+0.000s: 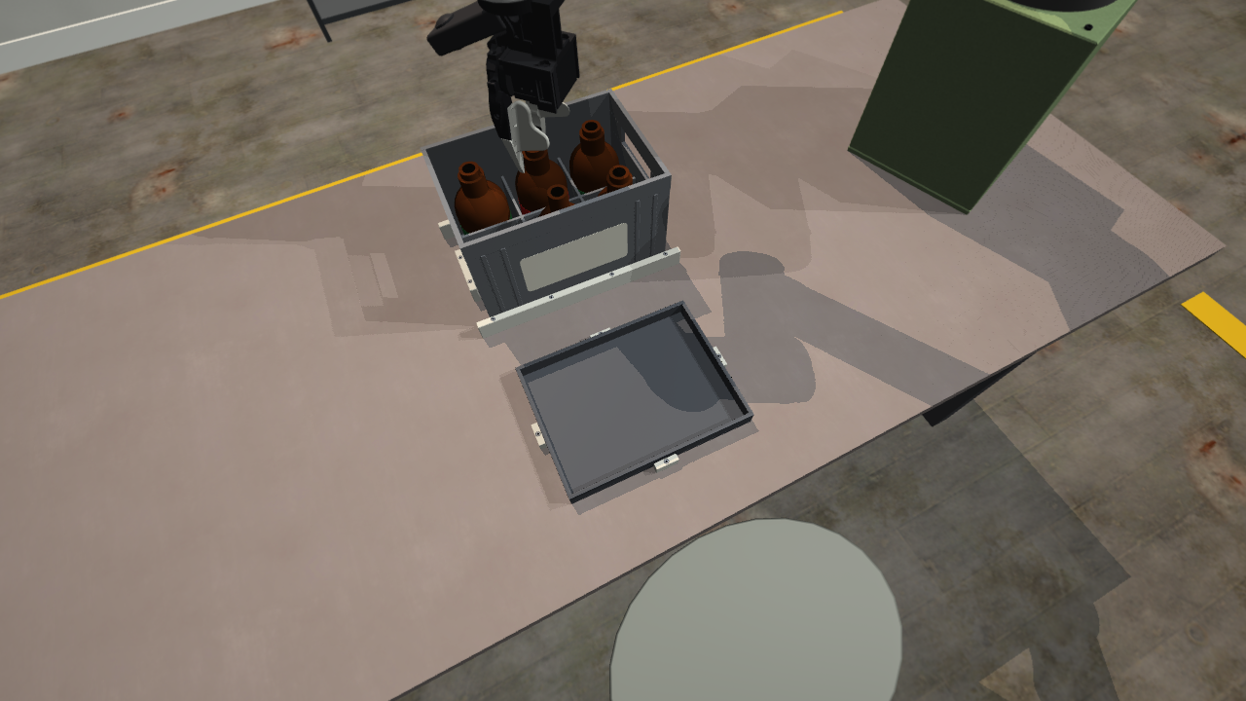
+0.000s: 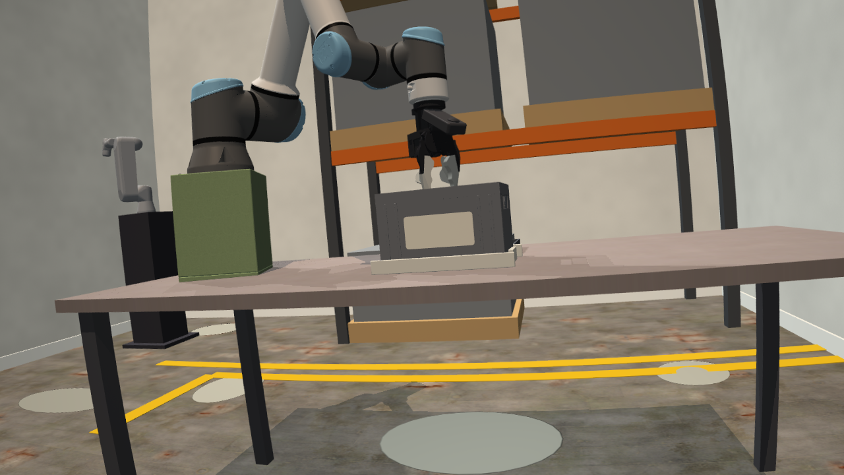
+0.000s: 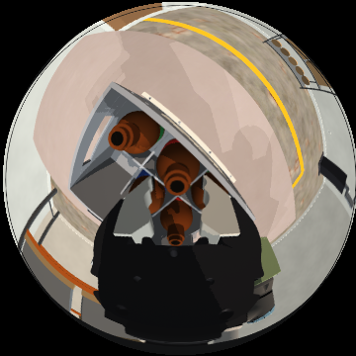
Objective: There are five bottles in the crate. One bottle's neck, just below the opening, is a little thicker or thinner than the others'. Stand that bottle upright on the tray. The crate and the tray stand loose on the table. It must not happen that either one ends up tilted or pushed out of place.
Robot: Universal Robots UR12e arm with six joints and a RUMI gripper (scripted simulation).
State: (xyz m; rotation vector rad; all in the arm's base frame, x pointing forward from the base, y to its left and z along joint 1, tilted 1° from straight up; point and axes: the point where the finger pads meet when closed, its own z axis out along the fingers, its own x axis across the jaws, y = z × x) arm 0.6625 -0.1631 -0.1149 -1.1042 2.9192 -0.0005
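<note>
Bottle point(image 1: 532, 178) in the crate's point(image 1: 566, 239) middle back cell is what we're hovering over, neck right under our gripper point(image 1: 528, 139), whose jaws are partly open and holding nothing. Our worry: the neighbours are packed tight, so dropping off-centre could clip a divider or shove the loose crate. Tray point(image 1: 736, 396) sits just in front, nothing standing in it yet.

— Where does everything sit?

— On my desk point(image 1: 217, 418), the crate point(image 1: 557, 239) stands toward the far edge and the tray point(image 1: 736, 396) lies just in front of it, apart. The pedestal point(image 1: 958, 113) is off to the right in my top view.

— And the bottles?

— All five bottles point(image 1: 480, 199) stand in the crate's compartments. My end effector point(image 1: 528, 139) hangs over the middle back one, part open and holding nothing.
</note>
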